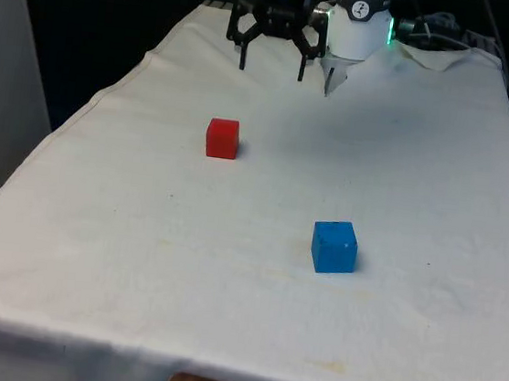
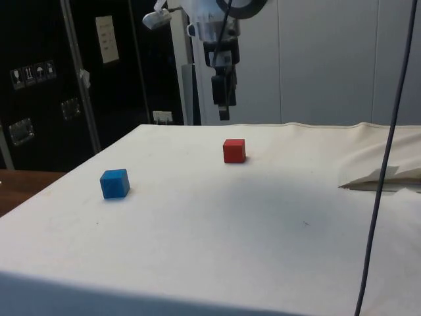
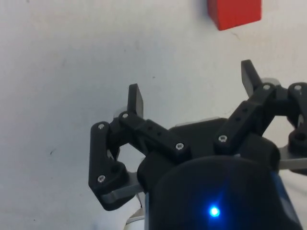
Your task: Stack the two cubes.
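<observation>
Tool: the tool hung above the bench's far end, fingers spread apart, gripping nothing.
Red cube: the red cube sat on the bench, near the tool.
Blue cube: the blue cube sat well apart from the red cube, toward the front view's right.

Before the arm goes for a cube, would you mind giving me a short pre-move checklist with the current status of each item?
1. End effector open and holding nothing: ok.
2. Red cube resting flat on the white cloth, nothing touching it: ok.
3. Blue cube also flat, well apart from the red cube: ok.
4. End effector raised above the cloth, beyond the red cube, not yet over either cube: ok.
5. Fingers squared to a cube's faces: cannot tell.
</observation>
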Tool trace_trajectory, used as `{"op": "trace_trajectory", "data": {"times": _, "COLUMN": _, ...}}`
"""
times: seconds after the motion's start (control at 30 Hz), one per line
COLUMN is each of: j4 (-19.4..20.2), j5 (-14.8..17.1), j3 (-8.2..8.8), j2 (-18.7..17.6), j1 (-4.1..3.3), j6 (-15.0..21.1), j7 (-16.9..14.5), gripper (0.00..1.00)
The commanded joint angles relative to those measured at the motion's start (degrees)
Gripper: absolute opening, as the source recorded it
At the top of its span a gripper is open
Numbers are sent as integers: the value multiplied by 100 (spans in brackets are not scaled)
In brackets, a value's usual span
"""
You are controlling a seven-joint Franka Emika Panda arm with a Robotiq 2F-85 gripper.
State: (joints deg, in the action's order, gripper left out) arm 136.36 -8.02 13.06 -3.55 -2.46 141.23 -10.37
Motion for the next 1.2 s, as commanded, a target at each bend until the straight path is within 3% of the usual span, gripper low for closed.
{"op": "trace_trajectory", "data": {"times": 0.0, "j4": -11, "j5": 17, "j3": 34, "j2": -29, "j1": 29, "j6": 52, "j7": -97, "gripper": 100}}
{"op": "trace_trajectory", "data": {"times": 0.27, "j4": -86, "j5": -6, "j3": 332, "j2": -138, "j1": 11, "j6": 57, "j7": -418, "gripper": 100}}
{"op": "trace_trajectory", "data": {"times": 0.53, "j4": -258, "j5": 29, "j3": 613, "j2": -441, "j1": 52, "j6": 235, "j7": -791, "gripper": 100}}
{"op": "trace_trajectory", "data": {"times": 0.57, "j4": -212, "j5": -6, "j3": 607, "j2": -355, "j1": 17, "j6": 172, "j7": -716, "gripper": 100}}
{"op": "trace_trajectory", "data": {"times": 0.6, "j4": -286, "j5": 40, "j3": 642, "j2": -487, "j1": 52, "j6": 252, "j7": -819, "gripper": 100}}
{"op": "trace_trajectory", "data": {"times": 0.87, "j4": -493, "j5": 120, "j3": 842, "j2": -922, "j1": 80, "j6": 493, "j7": -985, "gripper": 100}}
{"op": "trace_trajectory", "data": {"times": 0.9, "j4": -498, "j5": 17, "j3": 877, "j2": -894, "j1": 34, "j6": 413, "j7": -894, "gripper": 100}}
{"op": "trace_trajectory", "data": {"times": 0.93, "j4": -504, "j5": 149, "j3": 854, "j2": -974, "j1": 92, "j6": 533, "j7": -1003, "gripper": 100}}
{"op": "trace_trajectory", "data": {"times": 1.1, "j4": -607, "j5": 453, "j3": 894, "j2": -1226, "j1": 115, "j6": 705, "j7": -1163, "gripper": 100}}
{"op": "trace_trajectory", "data": {"times": 1.13, "j4": -602, "j5": 350, "j3": 963, "j2": -1232, "j1": 63, "j6": 688, "j7": -1089, "gripper": 100}}
{"op": "trace_trajectory", "data": {"times": 1.17, "j4": -625, "j5": 521, "j3": 900, "j2": -1255, "j1": 115, "j6": 710, "j7": -1203, "gripper": 100}}
